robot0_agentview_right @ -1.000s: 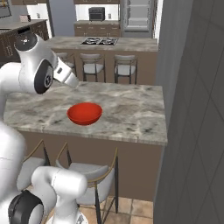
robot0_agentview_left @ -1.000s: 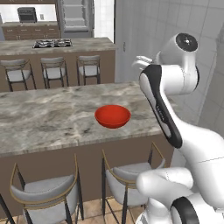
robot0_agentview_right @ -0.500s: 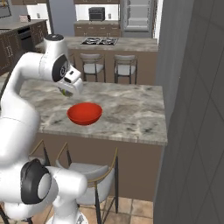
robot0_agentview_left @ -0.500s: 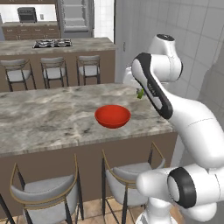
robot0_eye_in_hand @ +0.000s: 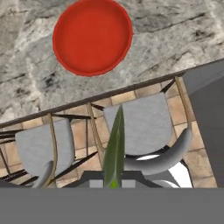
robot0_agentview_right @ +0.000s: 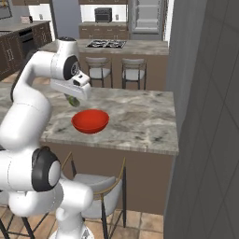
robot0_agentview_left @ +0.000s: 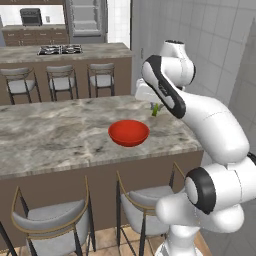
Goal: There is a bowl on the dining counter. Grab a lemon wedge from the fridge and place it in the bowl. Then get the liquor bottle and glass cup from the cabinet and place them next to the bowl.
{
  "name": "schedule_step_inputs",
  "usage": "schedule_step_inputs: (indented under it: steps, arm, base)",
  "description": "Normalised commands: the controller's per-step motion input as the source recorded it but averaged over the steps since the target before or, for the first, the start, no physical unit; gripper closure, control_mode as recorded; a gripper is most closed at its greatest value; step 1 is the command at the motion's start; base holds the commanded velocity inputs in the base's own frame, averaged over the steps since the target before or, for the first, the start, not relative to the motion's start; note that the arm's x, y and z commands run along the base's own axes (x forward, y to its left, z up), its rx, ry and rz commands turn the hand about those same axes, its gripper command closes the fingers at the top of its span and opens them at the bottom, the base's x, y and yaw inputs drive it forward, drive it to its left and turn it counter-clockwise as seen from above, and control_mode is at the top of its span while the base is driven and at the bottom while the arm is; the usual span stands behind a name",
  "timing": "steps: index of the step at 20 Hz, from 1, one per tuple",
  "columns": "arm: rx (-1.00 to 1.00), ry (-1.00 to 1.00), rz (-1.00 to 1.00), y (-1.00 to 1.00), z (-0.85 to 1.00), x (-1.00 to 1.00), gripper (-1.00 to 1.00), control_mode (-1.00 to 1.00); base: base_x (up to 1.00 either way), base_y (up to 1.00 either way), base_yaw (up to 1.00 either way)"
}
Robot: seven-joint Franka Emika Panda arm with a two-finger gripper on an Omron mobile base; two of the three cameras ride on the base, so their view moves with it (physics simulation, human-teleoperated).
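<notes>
Gripper (robot0_agentview_left: 156, 109) is clamping the lemon wedge (robot0_eye_in_hand: 115, 151), hanging above the dining counter (robot0_agentview_left: 60, 135) just beside the red bowl (robot0_agentview_left: 129, 132). Wedge's long axis is running along the fingers, tip pointing away from the hand.

The pincer (robot0_agentview_left: 154, 107) is mostly covered by the robot's own forearm in the left base view, so its fingers cannot be made out there. The lemon wedge (robot0_agentview_left: 155, 110) shows only as a small green tip below it. In the hand view the wedge (robot0_eye_in_hand: 115, 151) is cut off at its lower end. The desk (robot0_agentview_left: 60, 135) runs out past the left edge.
</notes>
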Motion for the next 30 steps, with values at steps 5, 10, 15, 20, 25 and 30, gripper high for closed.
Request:
schedule_step_inputs:
  steps: [5,10,15,20,25,30]
  arm:
    - [0.00,0.01,0.05,0.02,-0.39,0.18,1.00,-1.00]
    - [0.00,0.00,0.03,0.05,-0.41,0.00,1.00,-1.00]
    - [-0.02,0.00,0.01,0.10,-0.38,0.13,1.00,-1.00]
    - [-0.03,-0.04,0.00,0.01,-0.33,0.42,1.00,-1.00]
    - [-0.02,-0.02,0.00,0.00,-0.27,0.45,1.00,-1.00]
    - [0.00,0.00,0.00,0.02,-0.26,0.46,1.00,-1.00]
  base:
    - [0.00,0.00,0.00]
    - [0.00,0.00,0.00]
    - [0.00,0.00,0.00]
    - [0.00,0.00,0.00]
    - [0.00,0.00,0.00]
    - [0.00,0.00,0.00]
